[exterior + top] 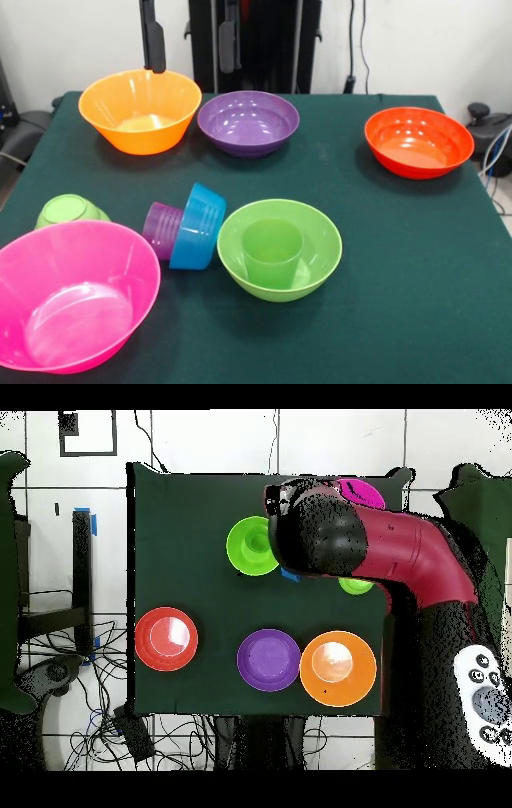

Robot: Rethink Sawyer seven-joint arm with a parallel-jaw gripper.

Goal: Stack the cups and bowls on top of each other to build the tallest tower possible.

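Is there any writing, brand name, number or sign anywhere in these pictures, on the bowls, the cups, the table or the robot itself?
None can be read.
The bowls, such as the orange bowl and pink bowl, are plain, as is the green cup.
The table cover carries no print.
The arm shows no legible label.
A white device at the overhead view's edge has round buttons, with any marks on them too small to read.

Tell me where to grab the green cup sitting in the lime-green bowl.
Probably take the green cup by its rim, coming straight down from above. It stands upright and open-mouthed inside the lime-green bowl, whose wall surrounds its lower sides, so a sideways approach looks blocked. One finger inside the mouth and one outside should pinch the thin tapered wall.
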